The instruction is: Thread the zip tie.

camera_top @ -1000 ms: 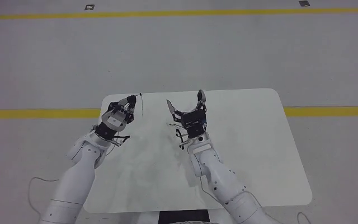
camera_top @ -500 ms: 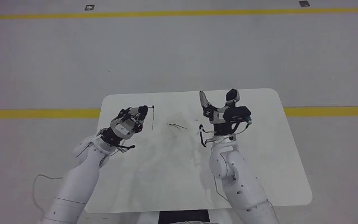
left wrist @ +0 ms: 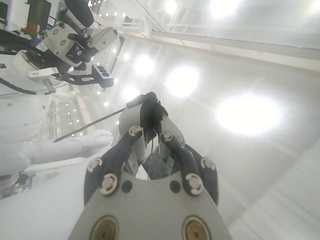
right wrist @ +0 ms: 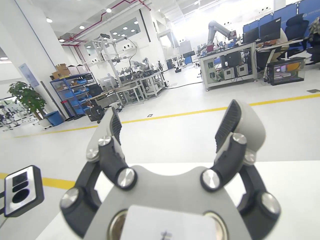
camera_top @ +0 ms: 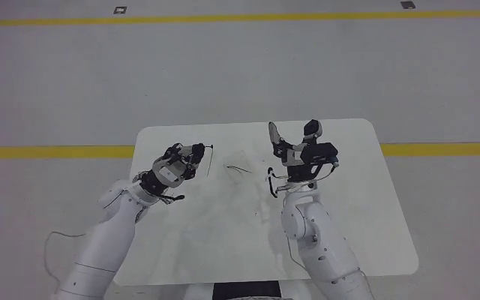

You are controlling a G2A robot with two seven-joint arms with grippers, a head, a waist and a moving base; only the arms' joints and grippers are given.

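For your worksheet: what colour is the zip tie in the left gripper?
The zip tie is black, clearest in the left wrist view.

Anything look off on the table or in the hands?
One thing: the right hand is open and empty, away from the zip tie, which sticks out threaded, its tail at a sharp angle, from the shut left hand. A thin dark strand lies loose on the table between the arms.

White table (camera_top: 360, 225) on pale floor (camera_top: 225, 67) (yellow lines (camera_top: 225, 18) cross it).
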